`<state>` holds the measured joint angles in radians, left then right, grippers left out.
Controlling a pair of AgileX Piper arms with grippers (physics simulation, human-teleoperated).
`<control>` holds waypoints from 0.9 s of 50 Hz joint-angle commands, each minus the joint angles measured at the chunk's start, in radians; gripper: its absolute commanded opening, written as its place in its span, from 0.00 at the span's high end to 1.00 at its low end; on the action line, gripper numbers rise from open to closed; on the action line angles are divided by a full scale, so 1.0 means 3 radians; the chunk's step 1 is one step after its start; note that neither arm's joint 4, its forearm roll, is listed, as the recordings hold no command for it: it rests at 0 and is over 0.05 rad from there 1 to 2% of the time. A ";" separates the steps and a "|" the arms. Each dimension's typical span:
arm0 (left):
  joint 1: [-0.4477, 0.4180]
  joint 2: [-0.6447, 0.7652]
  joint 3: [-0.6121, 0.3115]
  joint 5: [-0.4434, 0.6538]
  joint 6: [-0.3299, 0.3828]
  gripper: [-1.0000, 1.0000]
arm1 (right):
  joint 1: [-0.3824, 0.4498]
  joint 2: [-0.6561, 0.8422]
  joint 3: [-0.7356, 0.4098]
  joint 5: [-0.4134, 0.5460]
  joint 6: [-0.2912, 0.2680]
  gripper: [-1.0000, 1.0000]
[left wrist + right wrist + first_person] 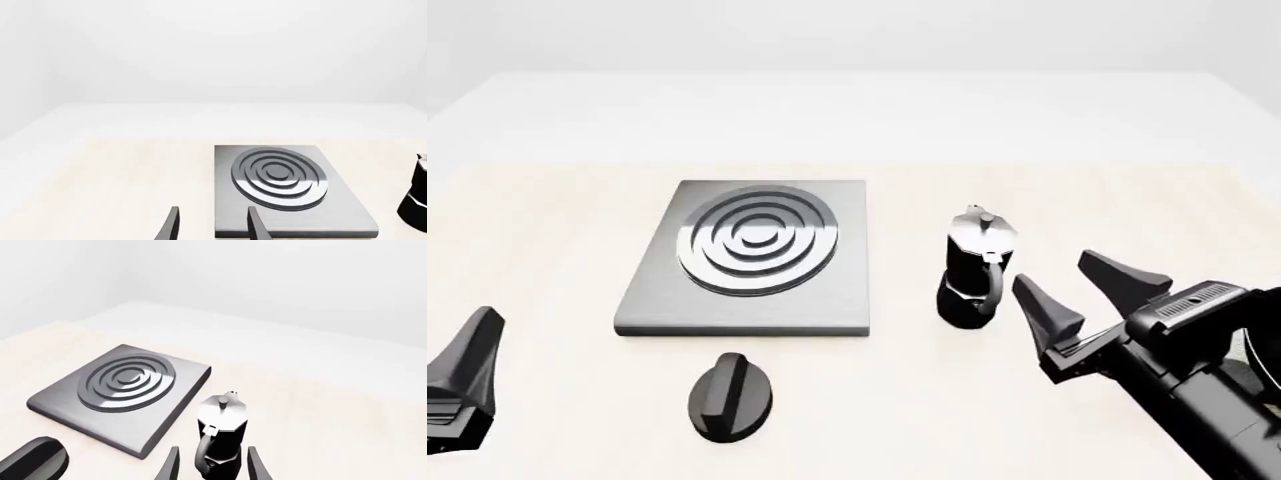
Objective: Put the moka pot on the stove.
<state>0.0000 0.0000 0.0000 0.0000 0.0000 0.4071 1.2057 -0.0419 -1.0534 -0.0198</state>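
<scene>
Two arms share a pale table (547, 220), and nothing has been lifted yet. Largest on it is the stove (654, 300), a flat grey plate with its ringed burner bare, lying left of centre. Just right of it, standing upright on the table and clear of the plate's edge, is the moka pot (972, 275), its curved handle turned toward the near side. A black oval knob (731, 397) lies on the table just in front of the stove.

The right gripper (1088, 290) sits close beside the pot on its right, jaws spread wide and holding nothing; in the right wrist view the pot's handle shows between the two fingertips (170, 465), though contact cannot be made out. The left gripper (212, 225) is parted and empty, low at the near left, facing the stove.

By my reading the step in hand is the approach to grasp. The next move calls for the right jaws to settle around the handle or waist, close firmly, then lift and carry leftward over the burner
</scene>
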 commanded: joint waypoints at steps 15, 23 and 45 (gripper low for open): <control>0.0000 0.0000 0.0000 0.0000 0.0000 0.00 | 0.0027 0.0521 -0.0097 -0.0310 0.0013 0.00; 0.0000 0.0000 0.0000 0.0000 0.0000 0.00 | 0.0025 0.0689 -0.0114 -0.0404 0.0014 0.00; 0.0000 0.0000 0.0000 0.0000 0.0000 0.00 | 0.0047 0.1103 -0.0245 -0.0539 0.0026 0.00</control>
<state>0.0000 0.0000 0.0000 0.0000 0.0000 0.4134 1.4842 -0.0946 -1.2023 -0.0172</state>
